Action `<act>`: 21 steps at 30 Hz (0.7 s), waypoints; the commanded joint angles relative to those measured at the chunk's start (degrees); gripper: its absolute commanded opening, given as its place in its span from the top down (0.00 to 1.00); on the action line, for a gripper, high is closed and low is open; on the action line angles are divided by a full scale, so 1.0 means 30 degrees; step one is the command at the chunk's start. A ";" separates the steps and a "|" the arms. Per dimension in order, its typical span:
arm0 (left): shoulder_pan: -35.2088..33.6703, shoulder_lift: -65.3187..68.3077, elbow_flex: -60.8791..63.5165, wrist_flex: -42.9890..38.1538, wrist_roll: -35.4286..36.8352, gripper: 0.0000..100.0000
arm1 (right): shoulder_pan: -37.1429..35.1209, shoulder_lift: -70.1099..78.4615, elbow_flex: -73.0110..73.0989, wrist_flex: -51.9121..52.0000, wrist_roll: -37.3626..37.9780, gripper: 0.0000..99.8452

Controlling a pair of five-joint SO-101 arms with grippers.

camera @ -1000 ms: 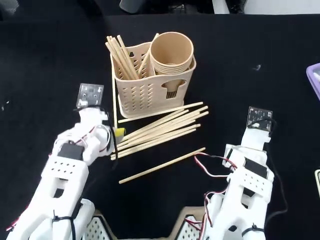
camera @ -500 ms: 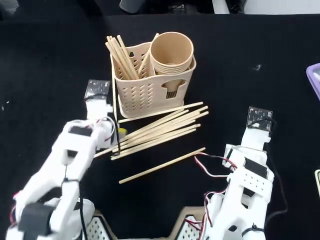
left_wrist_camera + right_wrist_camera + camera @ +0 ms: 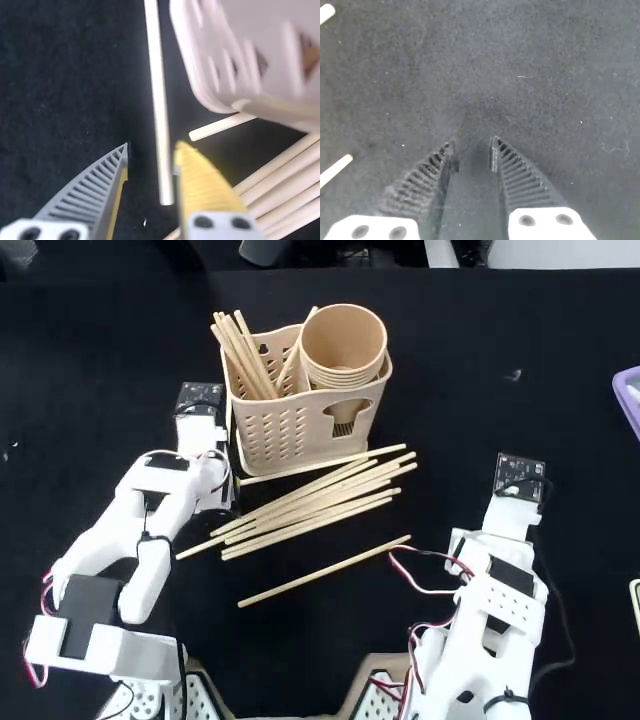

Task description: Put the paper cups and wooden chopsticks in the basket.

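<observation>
The basket (image 3: 305, 410) is a cream plastic box with rounded corners, slotted walls and a cut-out handle, standing upright near the middle of the tabletop (image 3: 520, 370), which is covered in black, slightly fuzzy cloth. In its right part sits a nested stack of tan paper cups (image 3: 343, 345), smooth-walled with rolled rims. Its left part holds a bundle of wooden chopsticks (image 3: 245, 355) that lean out over the rim.

Just in front of the basket a fan of loose chopsticks (image 3: 320, 502) lies flat on the cloth, pale, straight and slim, touching one another. A single chopstick (image 3: 325, 571) lies apart from them, nearer the arms.

One more slim chopstick (image 3: 157, 100) runs alongside the basket's left wall (image 3: 250, 55). Its near end sits between the fingers of the left tool (image 3: 152, 146), which is parted, the stick close against the yellow-faced finger with a gap to the ribbed grey one.

The right tool (image 3: 472, 142) hangs over bare cloth, its ridged fingers a little apart with nothing between them.
</observation>
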 commanded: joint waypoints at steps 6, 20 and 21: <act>-0.0425 -0.0088 -0.0630 0.2198 -0.0469 0.92 | -0.0234 -0.0542 -0.0044 -0.0410 0.0059 0.88; -0.3766 -0.4630 -0.1304 0.8410 -0.2549 0.97 | -0.0234 -0.0542 -0.0044 -0.0410 0.0059 0.88; -0.3912 -0.5275 -0.1245 0.9231 -0.2960 0.97 | -0.0234 -0.0542 -0.0044 -0.0410 0.0059 0.88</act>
